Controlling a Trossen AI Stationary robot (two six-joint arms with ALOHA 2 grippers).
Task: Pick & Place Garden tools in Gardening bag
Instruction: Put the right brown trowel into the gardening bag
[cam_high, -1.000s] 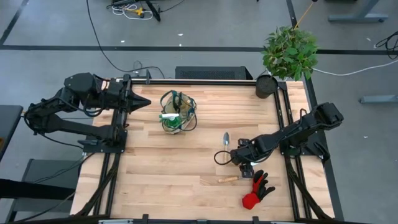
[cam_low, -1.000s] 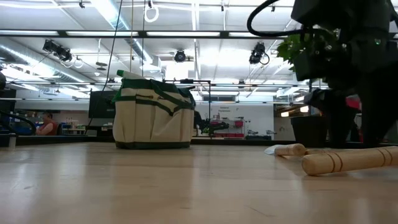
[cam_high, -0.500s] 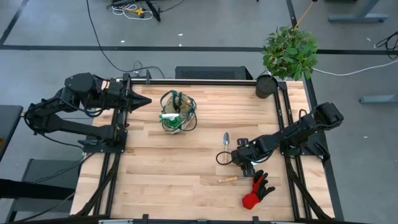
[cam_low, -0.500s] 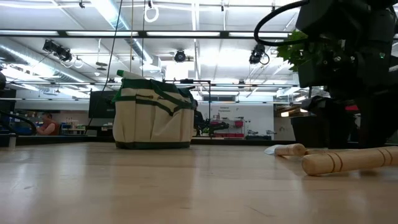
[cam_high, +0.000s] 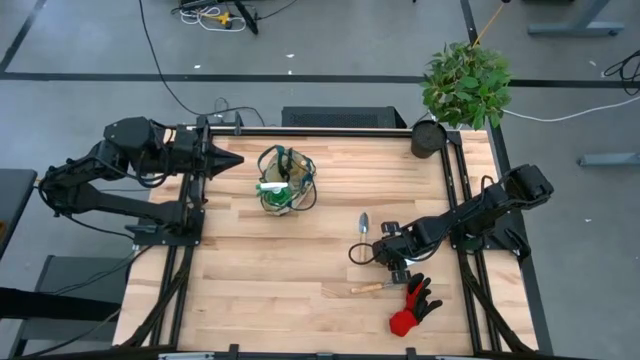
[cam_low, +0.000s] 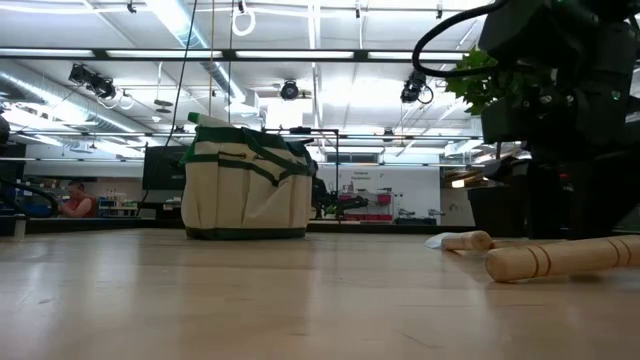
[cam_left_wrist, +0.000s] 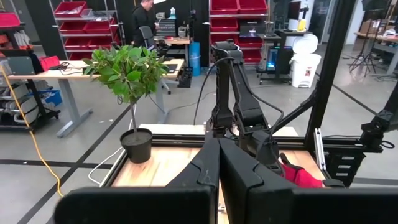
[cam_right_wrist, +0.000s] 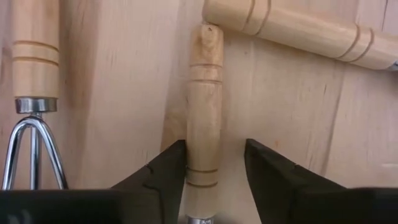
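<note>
The pale turned-wood tool handle (cam_right_wrist: 204, 106), lower right on the bench (cam_high: 270, 270), now sits between my right jaws, narrowing from wide; pickup is starting.

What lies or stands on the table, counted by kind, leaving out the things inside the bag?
Wooden-handled tools: 3
Red-and-black glove: 1
Gardening bag: 1
Potted plant: 1
Total: 6

Smooth wooden handle (cam_right_wrist: 204, 106), pale wood table (cam_high: 300, 260), tan fabric bag (cam_low: 247, 192)
</note>
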